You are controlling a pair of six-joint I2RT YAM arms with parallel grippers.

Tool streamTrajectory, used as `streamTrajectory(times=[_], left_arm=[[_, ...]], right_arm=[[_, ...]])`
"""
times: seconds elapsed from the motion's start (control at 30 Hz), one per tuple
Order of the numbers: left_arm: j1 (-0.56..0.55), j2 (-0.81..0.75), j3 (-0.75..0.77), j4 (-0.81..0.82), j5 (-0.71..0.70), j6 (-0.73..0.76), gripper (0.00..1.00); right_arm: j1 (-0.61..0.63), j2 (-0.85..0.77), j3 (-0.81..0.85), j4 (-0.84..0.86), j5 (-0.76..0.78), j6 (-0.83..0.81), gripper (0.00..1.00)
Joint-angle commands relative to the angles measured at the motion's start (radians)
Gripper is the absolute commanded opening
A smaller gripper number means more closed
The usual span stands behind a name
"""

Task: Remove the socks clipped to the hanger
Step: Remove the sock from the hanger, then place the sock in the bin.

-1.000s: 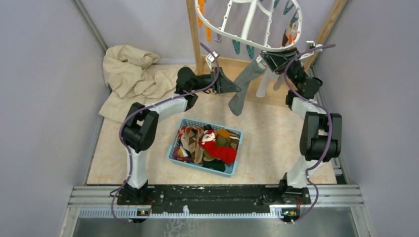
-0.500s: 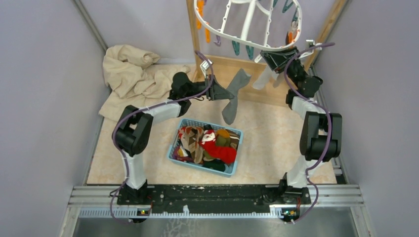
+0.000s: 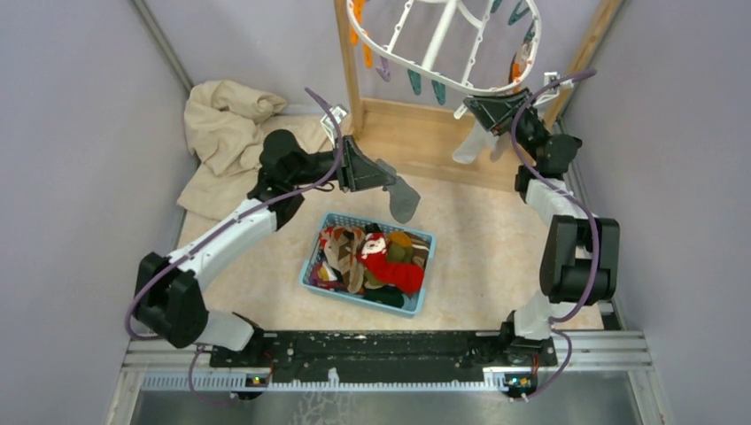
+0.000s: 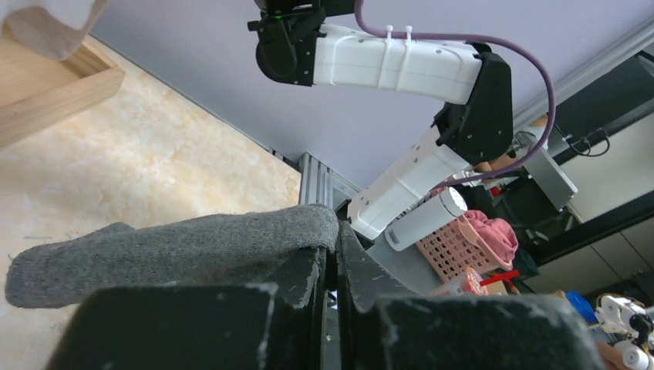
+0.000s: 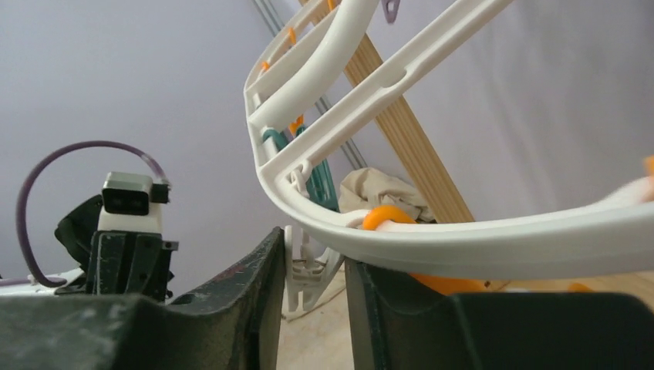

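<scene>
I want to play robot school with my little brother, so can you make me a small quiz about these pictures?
1. True or false: the left gripper is holding a red sock.
2. What colour is the basket with the piled socks in it? A) pink B) blue C) yellow
3. Which gripper is up at the rim of the white hanger?

Key: 1 false, it holds a grey sock. 2 B. 3 the right gripper.
</scene>
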Motion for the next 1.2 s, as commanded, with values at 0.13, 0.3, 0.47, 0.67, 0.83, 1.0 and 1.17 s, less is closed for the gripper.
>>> streamTrajectory(times=[0.13, 0.3, 0.47, 0.67, 0.83, 1.0, 1.17], left_arm=[[0.0, -0.152, -0.08, -0.314, -0.083, 0.116, 0.11], [-0.001, -0.193, -0.122, -0.366, -0.098, 0.141, 0.11], [0.0, -0.227, -0.162, -0.448, -0.137, 0.19, 0.12], [-0.005, -0.252, -0.231, -0.469, -0.166, 0.192, 0.13], [-0.038, -0.254, -0.271, -0.485, -0.167, 0.181, 0.15], [-0.1, -0.256, -0.328, -0.502, -0.183, 0.162, 0.25], [-0.159, -0.207, -0.371, -0.487, -0.214, 0.158, 0.42]], right_arm=[[0.037, -0.24, -0.163, -0.333, -0.055, -0.195, 0.51], [0.046, -0.381, -0.243, -0.595, -0.018, -0.319, 0.73], [0.05, -0.506, -0.27, -0.863, 0.01, -0.419, 0.73], [0.072, -0.628, -0.265, -1.041, 0.008, -0.45, 0.72], [0.154, -0.671, -0.265, -1.153, 0.022, -0.501, 0.72], [0.23, -0.704, -0.289, -1.255, 0.067, -0.554, 0.7], [0.314, -0.728, -0.284, -1.402, 0.122, -0.627, 0.7]])
